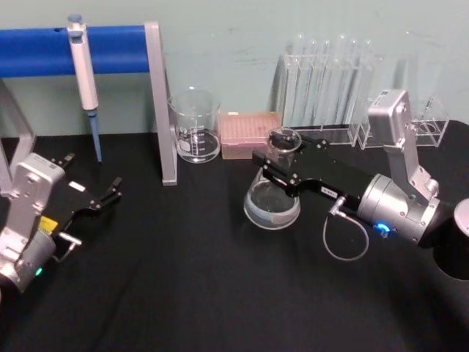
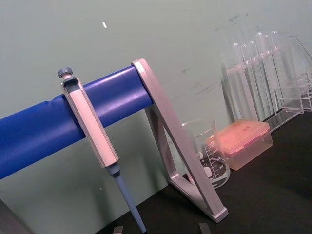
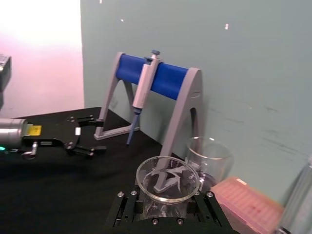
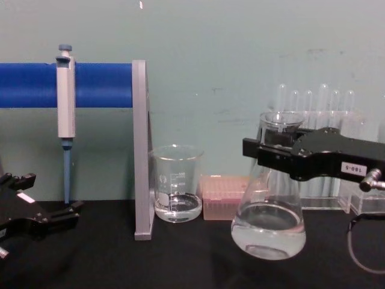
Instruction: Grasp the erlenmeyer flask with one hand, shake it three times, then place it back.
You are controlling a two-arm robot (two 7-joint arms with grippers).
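**Right pincer gripping the flask by its neck, right of the stand**

Head view: the right pincer (image 1: pixel 277 150) is gripping the flask (image 1: pixel 271 205) around its narrow neck, one finger pressing on each side. The flask is sitting well to the right of the stand (image 1: pixel 157 103), nearer the robot than the stand's grey leg, and is leaning a little. A pipette (image 1: pixel 84 81) is hanging from the stand's blue bar. A beaker (image 1: pixel 196 125) is standing just right of the stand's leg. A pink box (image 1: pixel 249 134) is lying farther right, and a tube rack (image 1: pixel 330 88) is standing farther right again. The left pincer (image 1: pixel 94 169) is idling over the black surface (image 1: pixel 183 279) in front of the stand, its fingers spread apart and holding nothing.

Left wrist view: the pipette (image 2: pixel 90 129) is hanging across the stand (image 2: pixel 180 151). The beaker (image 2: pixel 209 151) and pink box (image 2: pixel 243 139) are showing past the stand's leg.

Right wrist view: the flask (image 3: pixel 168 178) is showing its round mouth between the fingers of the right pincer (image 3: pixel 168 209). The left pincer (image 3: pixel 83 136) is gaping in front of the stand (image 3: pixel 183 105).

Chest view: the right pincer (image 4: pixel 271 153) is clamping the neck of the flask (image 4: pixel 269 223), which is carrying a little clear liquid and tilting, well right of the stand (image 4: pixel 140 150). Whether its base is touching the surface, I cannot tell. The left pincer (image 4: pixel 48 198) is idling below the stand's bar, fingers apart.
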